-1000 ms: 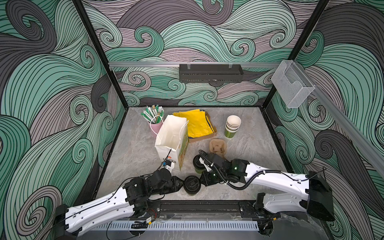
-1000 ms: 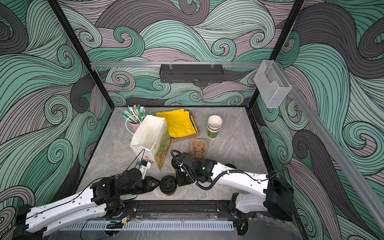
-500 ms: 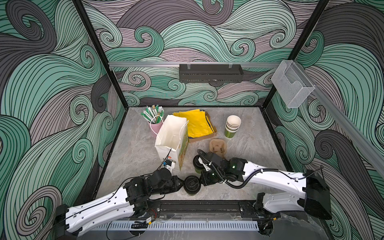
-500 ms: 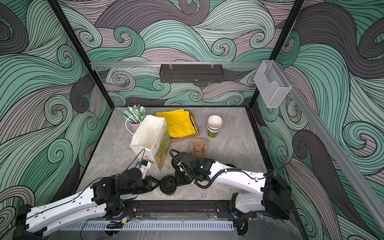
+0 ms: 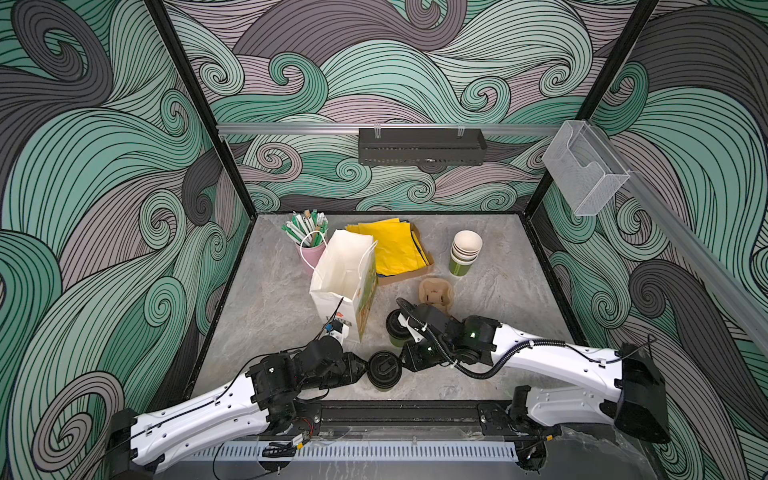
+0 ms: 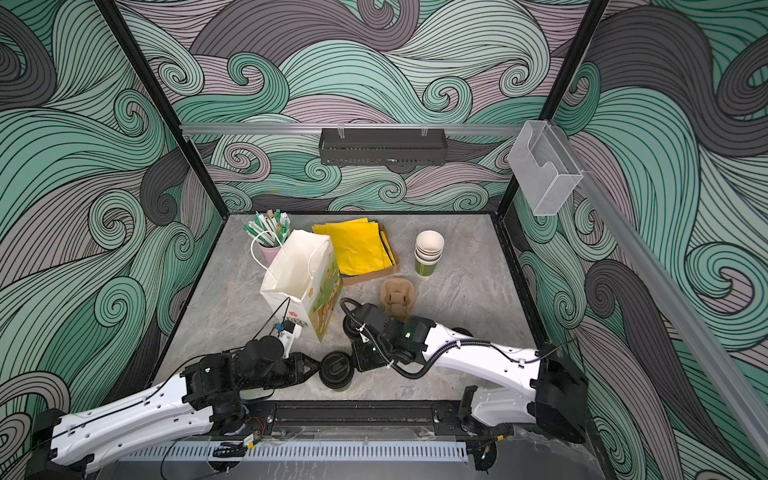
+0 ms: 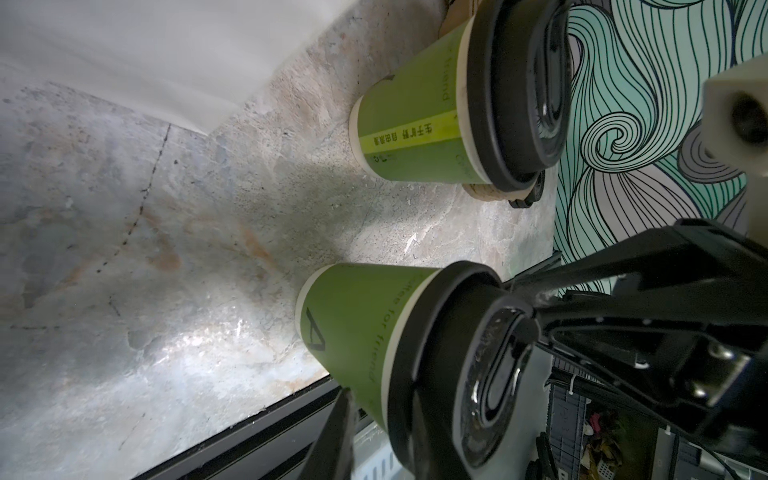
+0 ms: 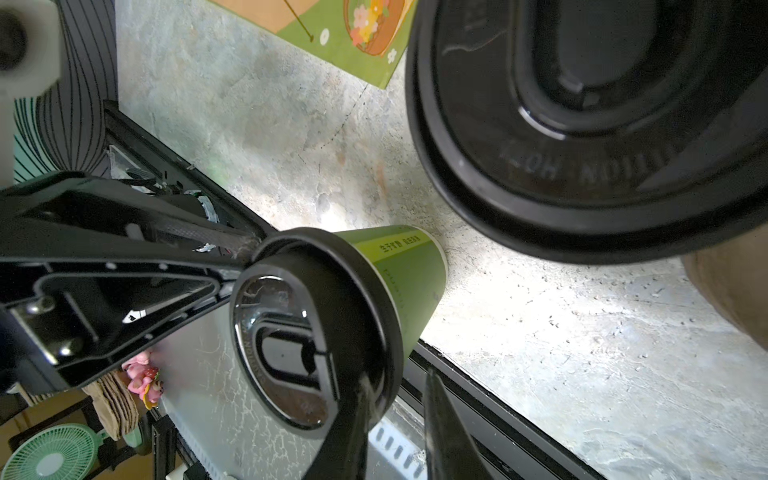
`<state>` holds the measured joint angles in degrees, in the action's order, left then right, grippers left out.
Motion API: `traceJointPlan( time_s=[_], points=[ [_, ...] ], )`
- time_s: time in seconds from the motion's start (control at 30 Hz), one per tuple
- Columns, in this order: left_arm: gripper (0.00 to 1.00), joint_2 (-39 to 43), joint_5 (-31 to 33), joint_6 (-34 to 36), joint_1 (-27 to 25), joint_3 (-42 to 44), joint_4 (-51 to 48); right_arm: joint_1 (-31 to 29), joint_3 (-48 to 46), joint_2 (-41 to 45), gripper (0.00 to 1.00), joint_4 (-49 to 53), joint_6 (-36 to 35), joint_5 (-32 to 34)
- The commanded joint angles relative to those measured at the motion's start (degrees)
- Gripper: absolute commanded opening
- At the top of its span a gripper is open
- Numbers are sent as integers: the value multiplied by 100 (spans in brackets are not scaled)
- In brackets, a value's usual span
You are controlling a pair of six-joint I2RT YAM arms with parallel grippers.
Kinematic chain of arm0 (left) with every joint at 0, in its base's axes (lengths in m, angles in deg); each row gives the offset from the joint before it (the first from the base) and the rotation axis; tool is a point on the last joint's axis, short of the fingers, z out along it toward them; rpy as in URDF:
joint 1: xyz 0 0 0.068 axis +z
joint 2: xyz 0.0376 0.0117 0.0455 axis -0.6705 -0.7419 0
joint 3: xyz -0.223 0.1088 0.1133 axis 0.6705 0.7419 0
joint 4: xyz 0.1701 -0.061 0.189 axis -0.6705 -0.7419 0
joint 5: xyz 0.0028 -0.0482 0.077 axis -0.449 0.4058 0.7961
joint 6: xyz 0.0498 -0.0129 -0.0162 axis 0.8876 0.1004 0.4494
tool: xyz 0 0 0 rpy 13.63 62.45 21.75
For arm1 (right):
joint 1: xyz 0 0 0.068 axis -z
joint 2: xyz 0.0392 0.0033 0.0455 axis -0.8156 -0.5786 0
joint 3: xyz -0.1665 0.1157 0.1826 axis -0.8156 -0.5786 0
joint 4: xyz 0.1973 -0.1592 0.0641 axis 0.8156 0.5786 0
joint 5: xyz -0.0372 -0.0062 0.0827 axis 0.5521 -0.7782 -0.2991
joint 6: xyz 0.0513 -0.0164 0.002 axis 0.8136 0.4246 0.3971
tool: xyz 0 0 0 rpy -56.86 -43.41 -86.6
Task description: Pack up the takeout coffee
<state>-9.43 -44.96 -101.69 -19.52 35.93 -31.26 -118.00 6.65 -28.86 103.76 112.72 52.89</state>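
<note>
The takeout coffee (image 5: pixel 384 369) stands upright on the bench (image 5: pixel 270 299), close to its front edge. The left fingers (image 8: pixel 208 237) and the right fingers (image 7: pixel 623 259) meet its black lid from opposite sides. Each pair is only a little apart at the lid's rim. Whether either pair pinches the rim or merely touches it, I cannot tell.

The cup is probably light, with thin paper walls that would dent under a hard squeeze. The lid is slick plastic, only pressed on, and could pop off if the cup were lifted by it. The safer hold is around the green body just under the lid, where the rolled lip stiffens it, keeping the cup upright.

Just beyond stands a second lidded cup (image 5: pixel 395 330), then the open paper bag (image 5: pixel 345 282) and a cardboard carrier (image 5: pixel 435 292). Farthest back is the stack of lidless cups (image 5: pixel 463 257).
</note>
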Motion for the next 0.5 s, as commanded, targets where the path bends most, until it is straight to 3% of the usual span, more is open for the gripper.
traceJointPlan(
  time_s=[0.0,0.23,0.47],
  points=[
    [27,-35,239,216,4,-399,-411,36,149,220,26,83,-86,172],
    [34,102,521,360,5,-799,-856,59,122,614,33,439,-178,220],
    [57,-22,47,433,6,-556,-41,-319,-224,691,45,257,99,-297]
  ],
)
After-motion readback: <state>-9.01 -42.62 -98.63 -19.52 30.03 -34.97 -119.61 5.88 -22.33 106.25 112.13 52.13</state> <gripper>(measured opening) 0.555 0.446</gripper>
